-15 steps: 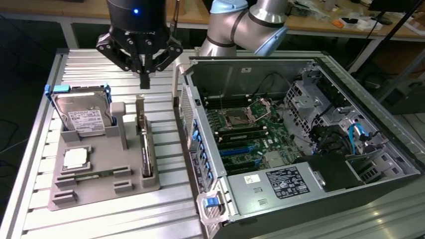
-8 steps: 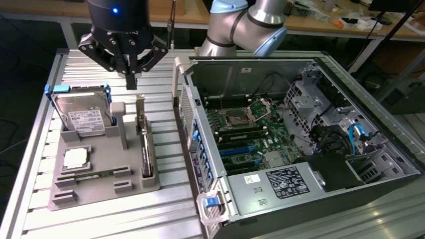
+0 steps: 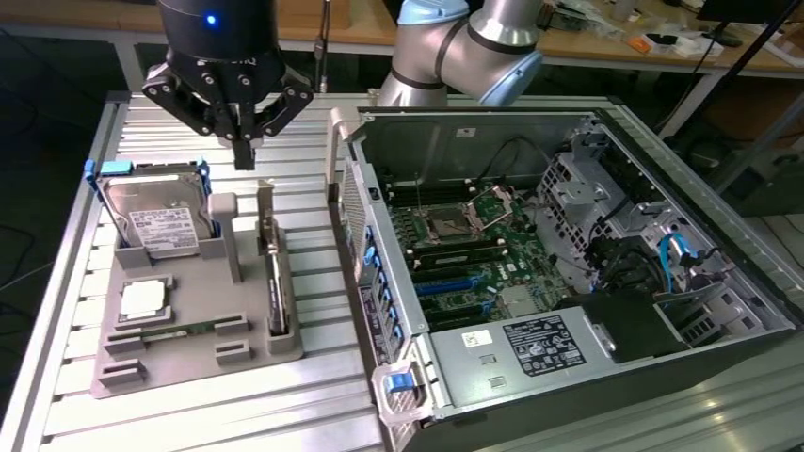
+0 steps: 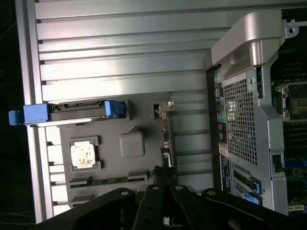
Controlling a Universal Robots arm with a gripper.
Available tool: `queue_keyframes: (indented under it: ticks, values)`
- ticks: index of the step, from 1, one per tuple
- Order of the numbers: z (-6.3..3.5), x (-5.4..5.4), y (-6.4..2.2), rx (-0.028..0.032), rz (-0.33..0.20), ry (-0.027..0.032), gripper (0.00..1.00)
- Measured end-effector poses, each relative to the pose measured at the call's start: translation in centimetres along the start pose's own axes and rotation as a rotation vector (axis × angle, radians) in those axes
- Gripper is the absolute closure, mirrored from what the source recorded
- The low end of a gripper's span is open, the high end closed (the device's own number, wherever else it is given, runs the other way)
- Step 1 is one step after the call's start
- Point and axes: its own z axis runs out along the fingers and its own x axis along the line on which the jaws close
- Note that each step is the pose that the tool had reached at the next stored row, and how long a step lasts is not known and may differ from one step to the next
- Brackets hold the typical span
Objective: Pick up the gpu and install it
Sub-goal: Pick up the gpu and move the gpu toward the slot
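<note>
Your pincer (image 3: 244, 158) hangs shut and empty above the far end of the tray (image 3: 176, 353) on the worktop (image 3: 188, 410), where the gpu (image 3: 277, 282) stands on edge in its slot, near the hard drive (image 3: 157, 221).

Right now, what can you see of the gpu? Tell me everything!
The gpu is a thin, flat, dark card with a silver metal bracket at its far end in the exterior view. It stands on its long edge in a slot of the grey tray, on the side nearest the computer case. Only the tray seems to touch it. The shut, empty gripper hangs above the tray's far end, clear of the card.
</note>
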Motion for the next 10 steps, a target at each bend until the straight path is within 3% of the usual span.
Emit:
queue_keyframes:
  ticks: [3,6,7,9,10]
  values:
    - [0.0,0.0,0.0,0.0,0.0,0.0,0.89]
    - [0.0,0.0,0.0,0.0,0.0,0.0,0.71]
    - [0.0,0.0,0.0,0.0,0.0,0.0,0.71]
    - [0.02,0.0,0.0,0.0007,-0.001,0.0001,0.58]
    - [0.05,0.0,0.0,0.0015,-0.003,0.0015,0.58]
